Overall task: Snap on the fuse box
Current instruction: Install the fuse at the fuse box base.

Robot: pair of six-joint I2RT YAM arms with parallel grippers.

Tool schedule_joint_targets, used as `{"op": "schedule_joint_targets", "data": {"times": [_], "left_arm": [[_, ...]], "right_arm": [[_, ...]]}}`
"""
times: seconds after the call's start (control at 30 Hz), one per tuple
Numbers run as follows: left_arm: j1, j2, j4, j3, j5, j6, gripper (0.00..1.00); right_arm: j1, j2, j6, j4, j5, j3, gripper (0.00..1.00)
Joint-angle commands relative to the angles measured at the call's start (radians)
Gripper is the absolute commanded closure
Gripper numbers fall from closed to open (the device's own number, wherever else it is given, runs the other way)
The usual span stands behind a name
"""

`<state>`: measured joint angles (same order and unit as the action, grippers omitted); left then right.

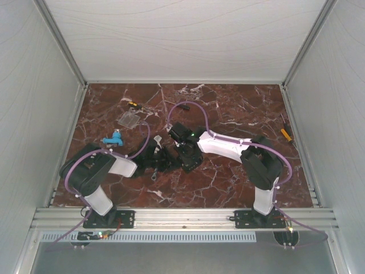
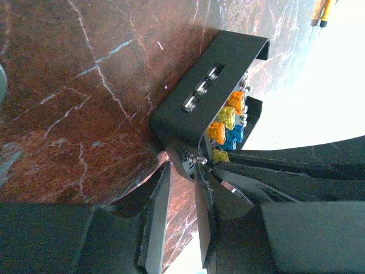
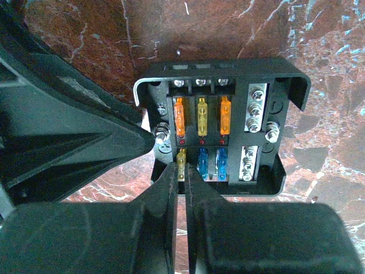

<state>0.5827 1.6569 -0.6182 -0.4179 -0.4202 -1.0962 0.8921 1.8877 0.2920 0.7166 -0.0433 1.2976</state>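
Observation:
The fuse box is a black squarish box lying open at the table's middle, between both arms. Inside the fuse box, orange, yellow and blue fuses stand in two rows. My right gripper is shut on the small yellow fuse in the lower left slot. My left gripper pinches the fuse box at its near corner tab, beside a screw. Its black finger presses the box's left side in the right wrist view.
A flat clear plastic cover lies at the back left, with a blue part and a small yellow-black piece near it. A yellow-handled screwdriver lies by the right wall. White walls enclose the marble table.

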Motion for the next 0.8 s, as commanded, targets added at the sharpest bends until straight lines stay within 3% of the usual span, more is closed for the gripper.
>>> {"op": "schedule_joint_targets", "data": {"times": [0.0, 0.27, 0.5, 0.77], "left_arm": [[0.004, 0.004, -0.006, -0.022, -0.008, -0.001, 0.76], [0.003, -0.017, -0.011, -0.013, -0.002, -0.005, 0.76], [0.003, -0.041, 0.004, -0.016, 0.006, -0.002, 0.72], [0.003, -0.037, 0.031, -0.033, 0.026, 0.013, 0.7]], "right_arm": [[0.007, 0.16, 0.0, 0.053, -0.021, -0.151, 1.0], [0.019, -0.002, -0.024, 0.03, -0.02, -0.098, 1.0], [0.028, -0.101, -0.041, 0.027, -0.004, 0.0, 0.82], [0.025, -0.113, -0.02, -0.002, -0.03, 0.031, 0.79]]}}
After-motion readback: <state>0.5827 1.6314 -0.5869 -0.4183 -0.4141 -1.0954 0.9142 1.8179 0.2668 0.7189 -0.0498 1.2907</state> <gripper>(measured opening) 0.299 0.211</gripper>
